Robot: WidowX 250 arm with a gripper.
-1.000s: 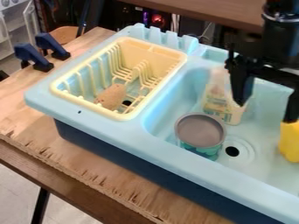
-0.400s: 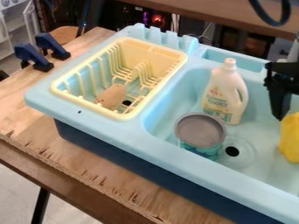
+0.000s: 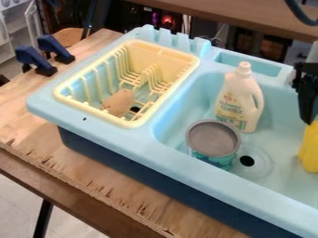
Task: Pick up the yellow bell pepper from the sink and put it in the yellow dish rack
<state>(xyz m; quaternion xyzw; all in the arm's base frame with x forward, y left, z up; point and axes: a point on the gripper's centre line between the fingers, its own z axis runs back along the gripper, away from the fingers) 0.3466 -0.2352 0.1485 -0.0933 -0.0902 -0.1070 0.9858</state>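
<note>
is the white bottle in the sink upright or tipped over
Upright: the bottle stands in the sink with its cap at the top.

tool (image 3: 307, 95): black, angular top, tapering lower end | cable (image 3: 297, 12): dark, thick, curved
</note>
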